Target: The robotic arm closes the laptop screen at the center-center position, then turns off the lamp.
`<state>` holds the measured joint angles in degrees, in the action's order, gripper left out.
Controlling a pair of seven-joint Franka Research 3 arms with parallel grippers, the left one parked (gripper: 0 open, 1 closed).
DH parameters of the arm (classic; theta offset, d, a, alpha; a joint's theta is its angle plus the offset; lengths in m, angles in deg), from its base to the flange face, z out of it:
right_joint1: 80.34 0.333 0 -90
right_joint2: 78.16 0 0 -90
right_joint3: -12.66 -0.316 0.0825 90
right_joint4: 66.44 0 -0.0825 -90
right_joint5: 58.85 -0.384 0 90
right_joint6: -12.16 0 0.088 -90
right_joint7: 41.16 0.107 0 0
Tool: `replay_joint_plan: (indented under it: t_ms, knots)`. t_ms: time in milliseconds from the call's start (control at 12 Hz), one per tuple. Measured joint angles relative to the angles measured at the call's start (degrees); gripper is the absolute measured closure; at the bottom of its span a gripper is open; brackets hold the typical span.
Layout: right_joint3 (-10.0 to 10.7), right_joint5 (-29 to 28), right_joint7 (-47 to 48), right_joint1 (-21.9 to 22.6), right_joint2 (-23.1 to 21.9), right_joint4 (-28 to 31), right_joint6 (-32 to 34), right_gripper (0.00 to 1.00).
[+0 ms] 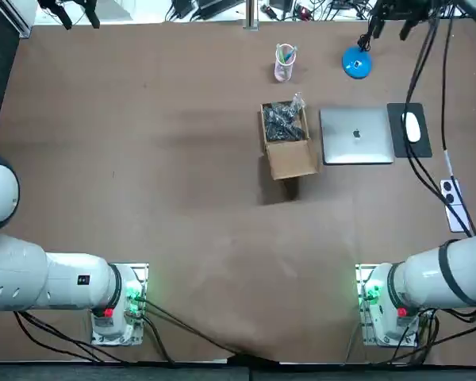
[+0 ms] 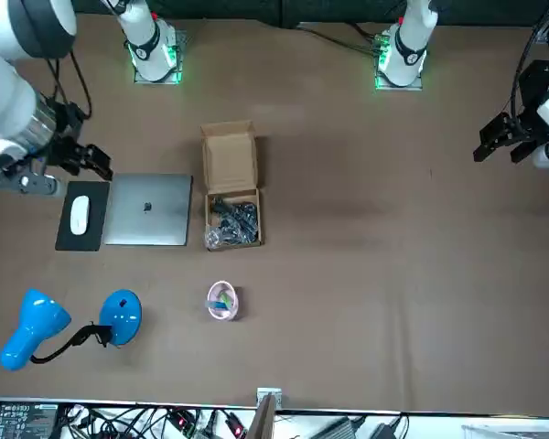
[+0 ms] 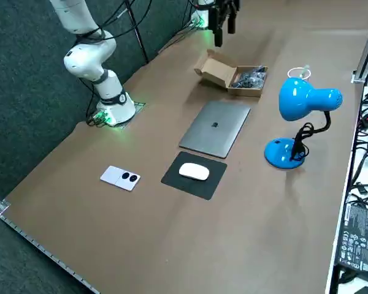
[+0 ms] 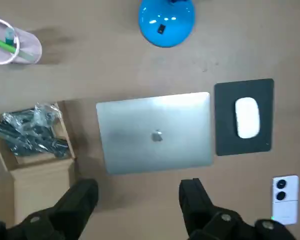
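The laptop lies shut and flat on the brown table, a bit to the robot's right of the middle, with its silver lid up. Right beside it on one side is a black pad with a white mouse on it. On the other side sits an open cardboard box with dark bits in a bag. The blue lamp stands past the laptop, near a small cup. The right gripper hangs up in the air near the laptop. Its two fingers are spread apart and hold nothing.
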<state>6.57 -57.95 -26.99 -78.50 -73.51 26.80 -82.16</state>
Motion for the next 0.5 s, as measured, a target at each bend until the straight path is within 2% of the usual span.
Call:
replay_joint_plan:
  t_ms: [167, 500]
  knots:
    - [2.21, -0.09, -3.59, -0.21, -1.88, 0.39, 1.47, 0.00]
    - [7.92, -0.44, -8.33, 0.90, -4.78, 3.12, 1.06, 0.00]
